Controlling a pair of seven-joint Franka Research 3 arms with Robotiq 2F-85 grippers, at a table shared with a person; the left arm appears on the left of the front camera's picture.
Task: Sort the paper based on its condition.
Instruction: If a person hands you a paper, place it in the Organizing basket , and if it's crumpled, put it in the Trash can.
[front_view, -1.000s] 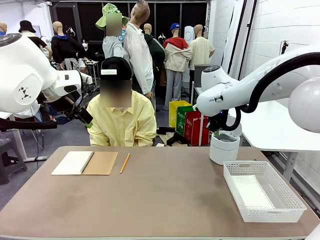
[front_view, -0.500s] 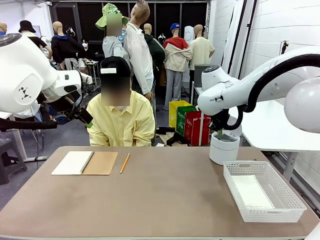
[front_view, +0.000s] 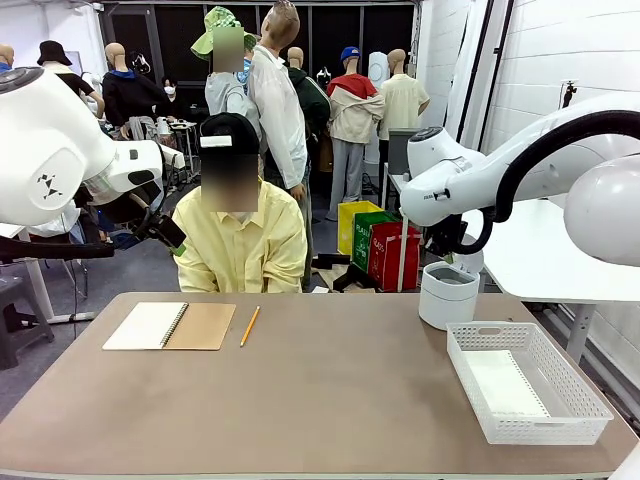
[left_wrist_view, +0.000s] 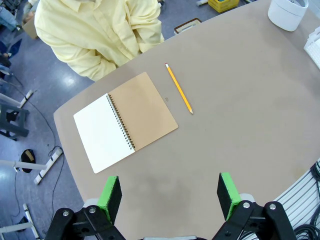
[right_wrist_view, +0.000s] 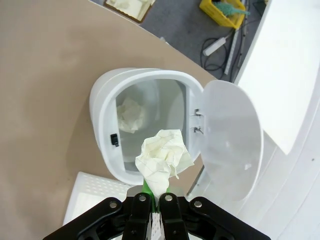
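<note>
The crumpled paper (right_wrist_view: 162, 162) is pinched at its lower edge between the jaws of the right gripper (right_wrist_view: 151, 192), which are clamped nearly together on it, and it hangs right over the open mouth of the small white bin (right_wrist_view: 145, 130), whose lid (right_wrist_view: 231, 137) is swung aside. It looks featherlight and springy, a loose wad that would squash rather than slip, so a pinch on any fold seems enough, and I'd judge it will drop slowly and could catch on the rim. Another crumpled wad (right_wrist_view: 131, 115) already lies inside the bin. Just beside the bin stands the white basket (front_view: 525, 383) with a flat sheet (front_view: 505, 385) lying in it; a flat sheet like that would be limp and hard to lift off a surface except by an edge. Farther off across the table (front_view: 330, 400) lie an open notebook (left_wrist_view: 125, 122) and a pencil (left_wrist_view: 179, 88), well apart from the bin. The left gripper (left_wrist_view: 170, 192) hovers above them, jaws spread wide and empty. The person (front_view: 240, 240) sits at the far side; nothing blocks the drop.
</note>
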